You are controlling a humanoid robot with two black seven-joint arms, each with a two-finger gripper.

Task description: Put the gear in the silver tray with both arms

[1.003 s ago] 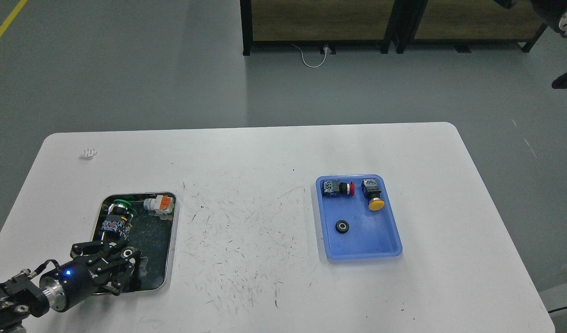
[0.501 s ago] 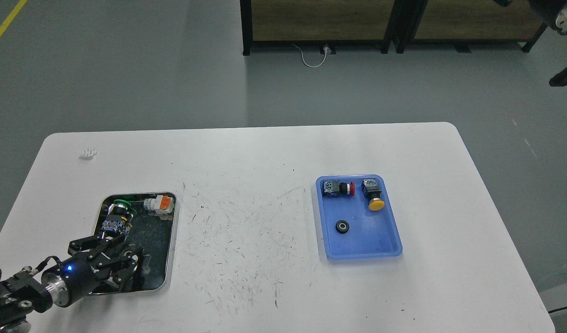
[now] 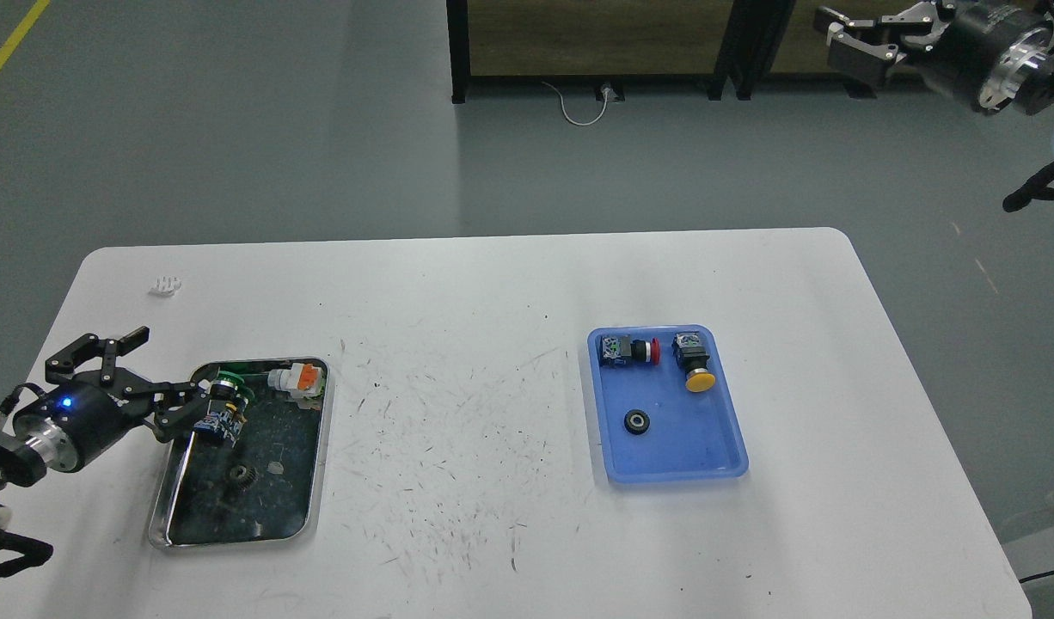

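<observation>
The silver tray [image 3: 306, 481] lies at the table's front left. A small dark gear [image 3: 241, 474] lies on its bottom, beside a small pale reflection [image 3: 274, 468]. A green push-button part [image 3: 223, 401] and an orange and white part [image 3: 296, 379] lie at the tray's far end. My left gripper [image 3: 144, 376] is open and empty, raised to the left of the tray's far end, clear of the gear. My right gripper [image 3: 858, 39] is open and empty, high at the top right, far from the table.
A blue plastic tray [image 3: 716, 460] at the right holds a red button part [image 3: 629, 350], a yellow button part [image 3: 694, 361] and a black ring [image 3: 636, 421]. A small white piece [image 3: 164, 285] lies at the far left. A dark shelf unit [image 3: 596, 39] stands behind the table.
My left gripper has lifted up and left off the tray's near end, and the gear now lies uncovered in the tray. My right gripper has come further into view at the top right.
</observation>
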